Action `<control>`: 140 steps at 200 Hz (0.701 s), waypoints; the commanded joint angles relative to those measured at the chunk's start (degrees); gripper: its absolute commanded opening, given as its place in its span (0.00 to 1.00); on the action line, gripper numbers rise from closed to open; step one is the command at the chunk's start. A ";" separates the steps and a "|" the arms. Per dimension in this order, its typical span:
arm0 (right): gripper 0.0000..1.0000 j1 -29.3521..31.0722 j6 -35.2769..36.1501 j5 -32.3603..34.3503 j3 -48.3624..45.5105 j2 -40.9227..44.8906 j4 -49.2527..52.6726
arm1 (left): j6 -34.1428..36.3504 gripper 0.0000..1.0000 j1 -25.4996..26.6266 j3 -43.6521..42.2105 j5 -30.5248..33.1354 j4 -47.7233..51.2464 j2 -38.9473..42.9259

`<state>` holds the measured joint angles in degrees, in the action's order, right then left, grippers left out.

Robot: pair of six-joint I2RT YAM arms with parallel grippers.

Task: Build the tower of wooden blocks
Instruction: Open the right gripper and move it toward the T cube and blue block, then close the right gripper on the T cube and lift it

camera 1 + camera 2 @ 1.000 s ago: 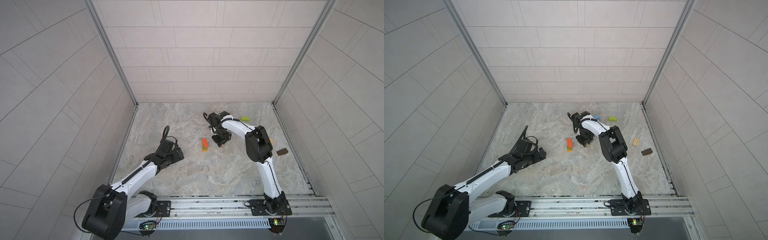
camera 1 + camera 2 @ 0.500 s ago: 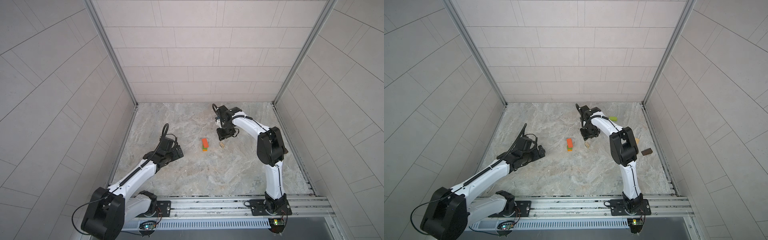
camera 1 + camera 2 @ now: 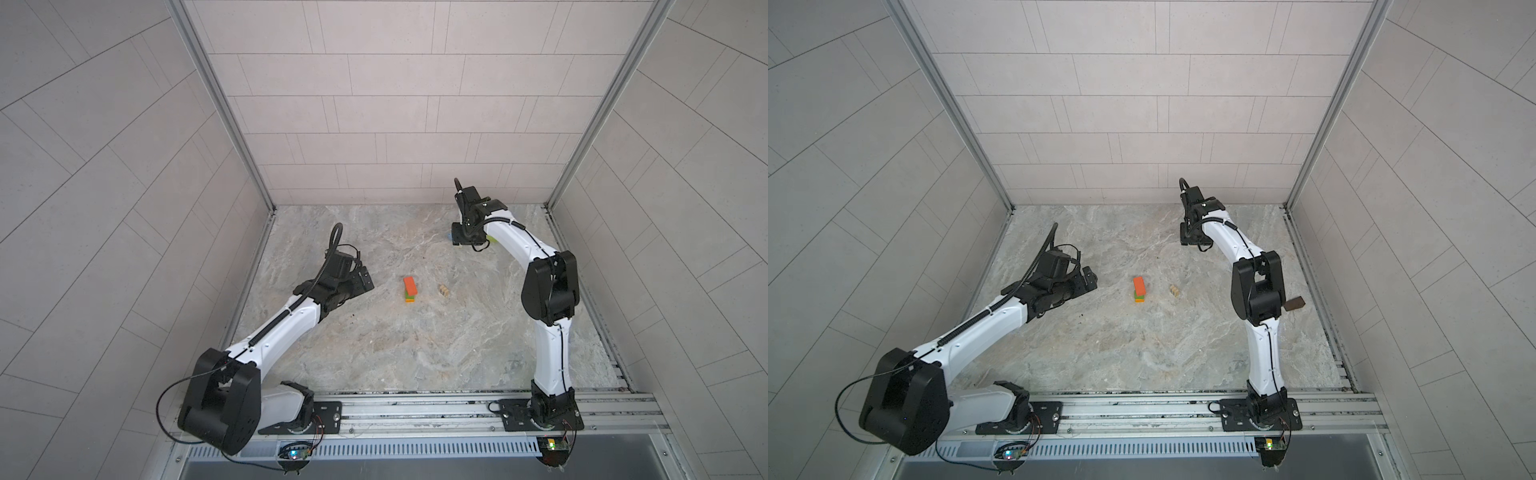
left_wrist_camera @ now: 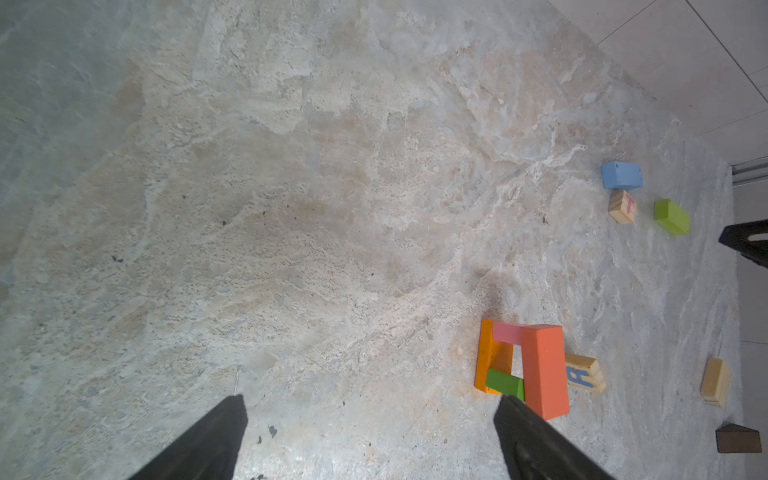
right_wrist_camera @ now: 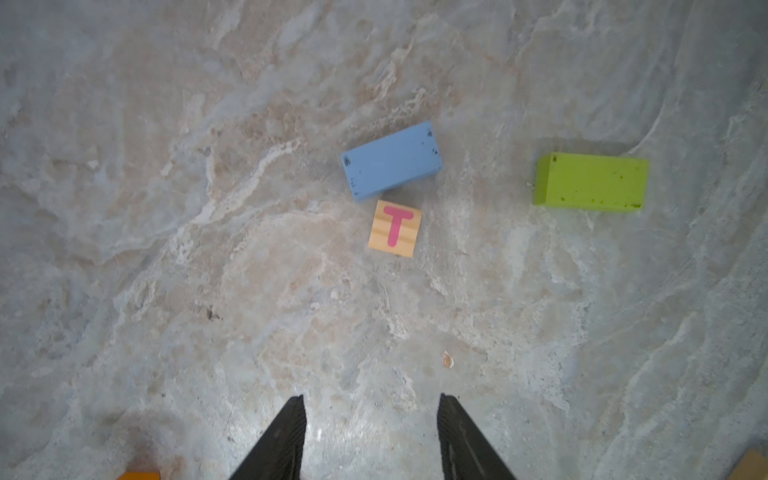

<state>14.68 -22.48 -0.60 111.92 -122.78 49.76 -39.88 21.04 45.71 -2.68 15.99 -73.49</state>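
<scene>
Our left gripper is spread wide and empty, with the one tower of four blocks just beside a fingertip. Our right gripper has its jaws apart and empty. Ahead of them lie one blue block, one T cube and one lime block. Two more tan blocks and one brown block lie loose.

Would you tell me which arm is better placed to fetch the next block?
Right, probably: the right gripper hangs open, empty, near the T cube and blue block; the left gripper sits by the tower.
</scene>
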 commanded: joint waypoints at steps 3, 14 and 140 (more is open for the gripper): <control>0.49 -1.67 -2.02 2.22 4.74 -5.44 -0.07 | 1.37 1.00 0.25 1.15 1.27 -1.35 -1.66; 0.48 -1.76 -2.21 2.81 6.93 -7.60 0.41 | 1.38 1.00 0.23 0.66 1.36 -2.09 -2.14; 0.47 -2.19 -1.95 4.63 13.98 -17.88 -1.86 | 1.82 1.00 0.25 -1.73 -0.02 -6.49 -5.75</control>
<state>12.80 -24.25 2.33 125.01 -139.24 47.77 -38.92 21.04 44.64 -2.50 10.74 -78.43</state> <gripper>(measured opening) 0.474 0.992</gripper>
